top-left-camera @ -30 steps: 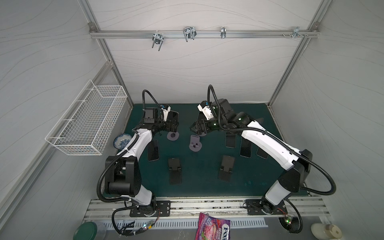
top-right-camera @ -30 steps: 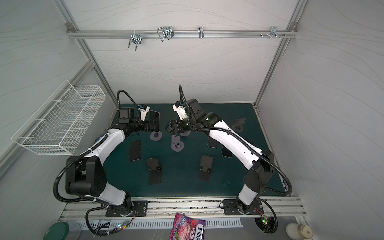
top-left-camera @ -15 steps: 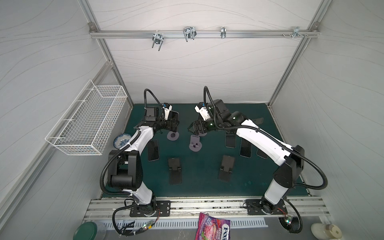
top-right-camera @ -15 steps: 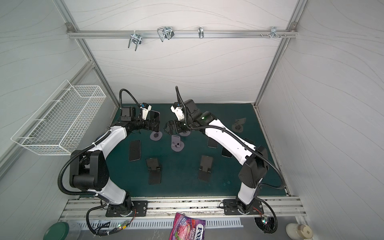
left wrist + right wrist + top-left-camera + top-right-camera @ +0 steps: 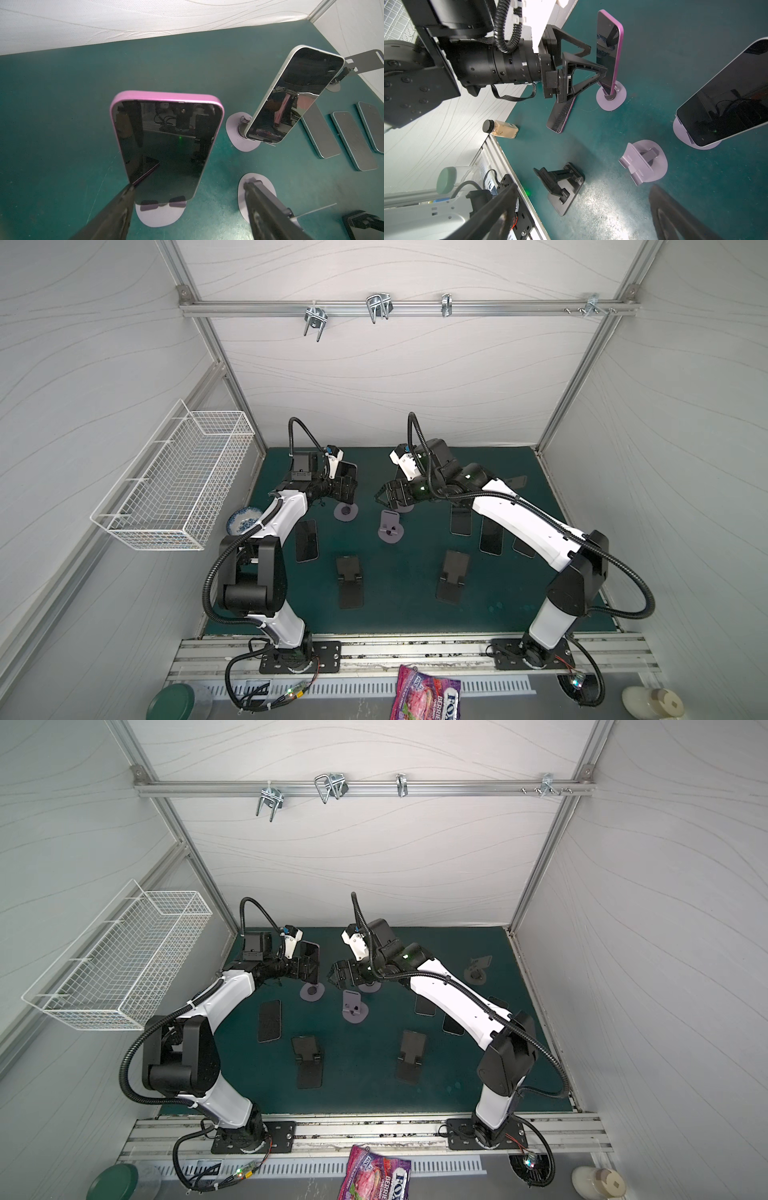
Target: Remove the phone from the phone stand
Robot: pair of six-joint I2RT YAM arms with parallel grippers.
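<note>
Extended forward: left arm (image 5: 286, 510), elbow folded near base, wrist level; left gripper (image 5: 348, 490) jaws parted partway. Stretched forward and inward: right arm (image 5: 528, 522), wrist dipped; right gripper (image 5: 381, 498) jaws spread wide. Grippers near each other, not touching.

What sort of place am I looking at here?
Probably a robotics lab test cell: white panels on an aluminium frame, two robot arms bolted to a base rail, and a green mat set with phones and stands.

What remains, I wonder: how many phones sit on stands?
2. The pink phone sits on a lilac stand at the left pincer; the silver phone leans on another stand nearby.
</note>
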